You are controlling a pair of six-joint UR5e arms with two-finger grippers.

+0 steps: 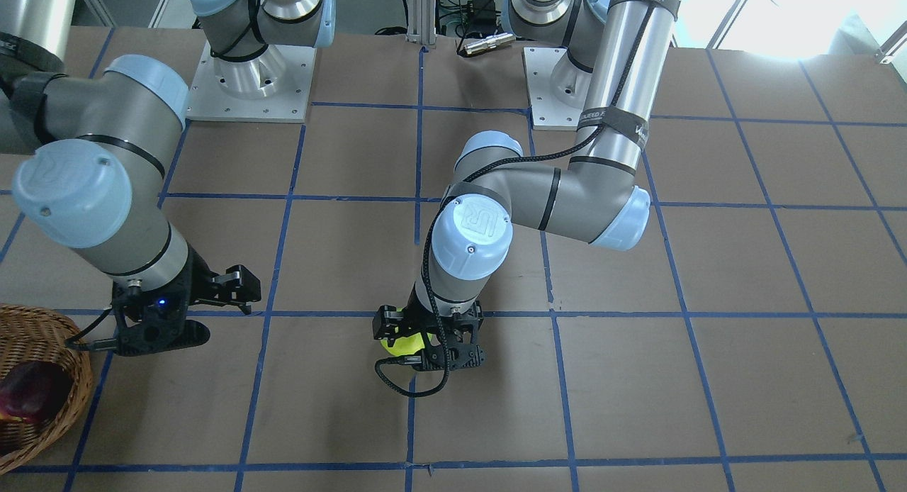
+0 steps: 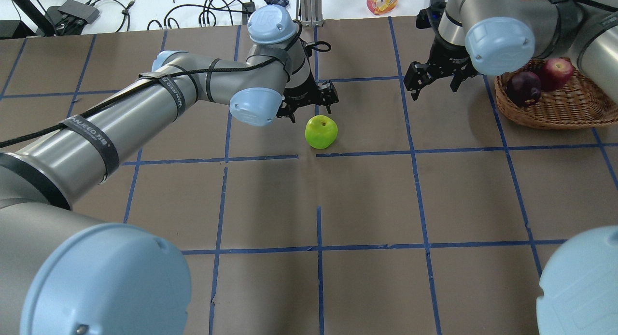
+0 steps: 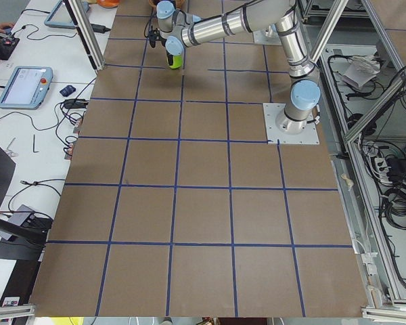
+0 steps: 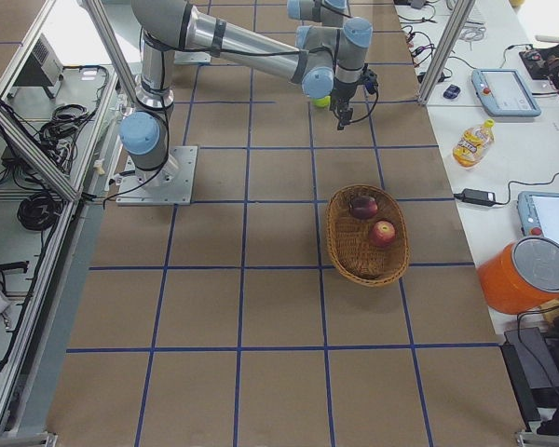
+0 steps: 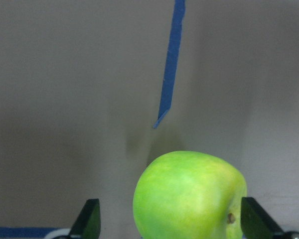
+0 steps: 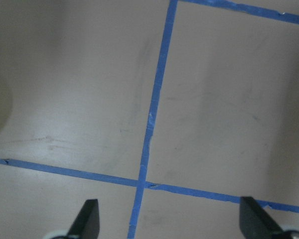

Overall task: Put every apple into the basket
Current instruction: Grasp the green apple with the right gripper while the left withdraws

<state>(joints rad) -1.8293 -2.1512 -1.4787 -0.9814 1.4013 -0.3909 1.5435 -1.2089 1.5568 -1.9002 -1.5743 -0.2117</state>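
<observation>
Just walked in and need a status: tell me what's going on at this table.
The left gripper is down over the green apple on the table, open, with the apple below its jaws and not yet clamped. The dark purplish-red apple and the red apple already lie in the wicker basket. The right gripper hangs open and empty beside the basket.

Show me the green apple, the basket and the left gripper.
green apple (image 2: pixel 321 132), overhead view, middle of its skin.
basket (image 2: pixel 555 115), overhead view, near woven wall.
left gripper (image 2: pixel 311 109), overhead view, midway between its fingertips.
</observation>
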